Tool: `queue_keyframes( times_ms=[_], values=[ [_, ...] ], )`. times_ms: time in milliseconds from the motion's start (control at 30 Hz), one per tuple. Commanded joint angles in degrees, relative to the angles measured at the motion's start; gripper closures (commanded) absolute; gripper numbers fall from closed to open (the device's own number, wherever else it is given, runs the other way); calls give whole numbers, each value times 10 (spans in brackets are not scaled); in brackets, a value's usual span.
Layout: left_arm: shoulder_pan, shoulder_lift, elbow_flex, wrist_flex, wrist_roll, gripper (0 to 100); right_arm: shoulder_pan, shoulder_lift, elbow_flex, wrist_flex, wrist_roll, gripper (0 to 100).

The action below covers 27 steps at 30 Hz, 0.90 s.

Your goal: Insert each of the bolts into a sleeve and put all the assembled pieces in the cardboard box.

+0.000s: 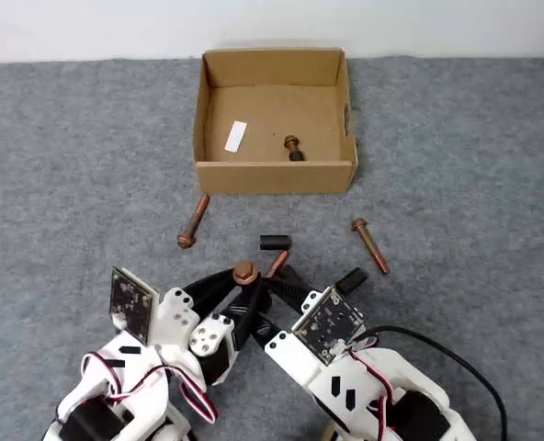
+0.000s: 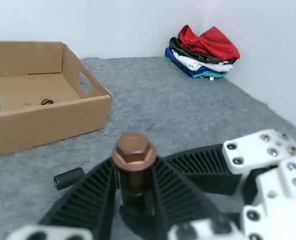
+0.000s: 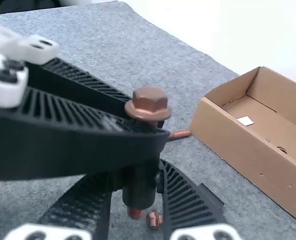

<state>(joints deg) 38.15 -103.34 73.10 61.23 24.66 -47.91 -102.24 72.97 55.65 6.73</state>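
On the surface (image 1: 493, 184) sits the cardboard box (image 1: 274, 176) with one sleeved bolt (image 1: 293, 147) inside; loose bolts (image 1: 194, 221) and a spare sleeve (image 1: 275, 243) lie near its front. The left gripper (image 2: 133, 175) fingers clamp the upright bolt (image 2: 133, 150) under its head, and the right gripper (image 3: 138, 177) fingers pinch the sleeve (image 3: 138, 189) on its shank, hiding the shank from above. The left wrist view adds a clothes pile (image 2: 203, 50) by the wall (image 2: 138, 20); the right wrist view shows the bolt tip below the sleeve.

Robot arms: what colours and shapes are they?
The left arm and right arm are white plastic. The left gripper and right gripper have black, ribbed, pointed fingers. Each wrist carries a dark square circuit board. Red, white and black wires loop along both; a thick black cable leaves the right arm.
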Motion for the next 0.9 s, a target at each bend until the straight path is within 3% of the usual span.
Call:
queue_keyframes(
  times_ms=[0,133,333,533,700,867],
  values=[
    [7,4,5,28,-31,893,-5,-7,-27,-18,7,991],
    [-1,5,4,47,-31,802,-5,-7,-27,-18,7,991],
    [-51,5,-6,38,-32,798,-5,-7,-25,-15,6,991],
    [-55,5,-44,38,-30,798,-5,-6,-23,-15,5,991],
    [-63,5,-88,39,-27,802,-4,-5,-23,-15,4,991],
    [-156,2,-124,38,-32,904,24,-2,-27,-15,-25,991]
  ],
)
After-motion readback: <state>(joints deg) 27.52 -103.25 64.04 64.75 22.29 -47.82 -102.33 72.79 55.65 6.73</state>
